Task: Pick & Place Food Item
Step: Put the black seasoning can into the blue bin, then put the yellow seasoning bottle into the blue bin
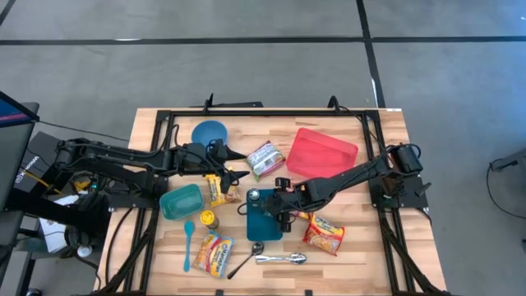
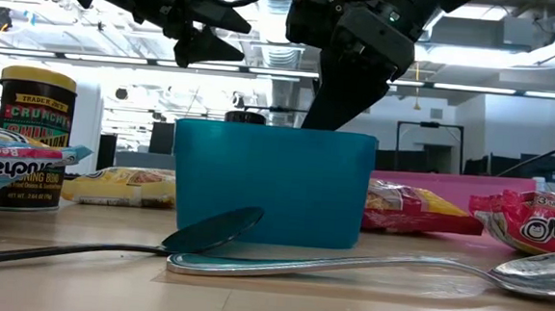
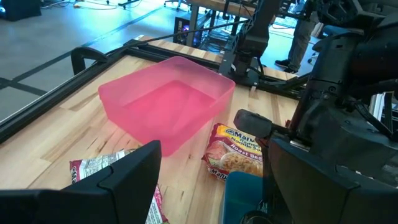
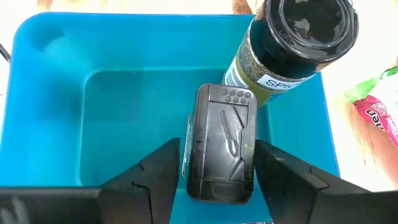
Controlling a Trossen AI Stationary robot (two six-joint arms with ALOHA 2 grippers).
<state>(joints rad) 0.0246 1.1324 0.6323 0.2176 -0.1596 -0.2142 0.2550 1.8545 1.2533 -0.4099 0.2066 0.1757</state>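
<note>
Tin (image 4: 221,143), dark and oblong, is taken as the food item. It lies on the floor of the blue bin (image 4: 43,74), well inside its walls, near the corner where a spice jar (image 4: 292,43) leans.

Right gripper (image 4: 217,186) stands directly over the bin, pointing down into it. Its jaws are parted and flank the tin on its two long sides, with only a thin gap on each. Nothing appears held, and the tin looks to rest on the bin floor.

The tin's long axis runs crosswise to the closing direction, so the jaws span its short width.

Left gripper (image 1: 237,164) waits away from the bin, toward the table's far side, jaws wide and empty. The right arm is plainly the nearer.

Judgement: the right gripper is closing to pick the tin up, and a straight lift should clear the bin and jar.
</note>
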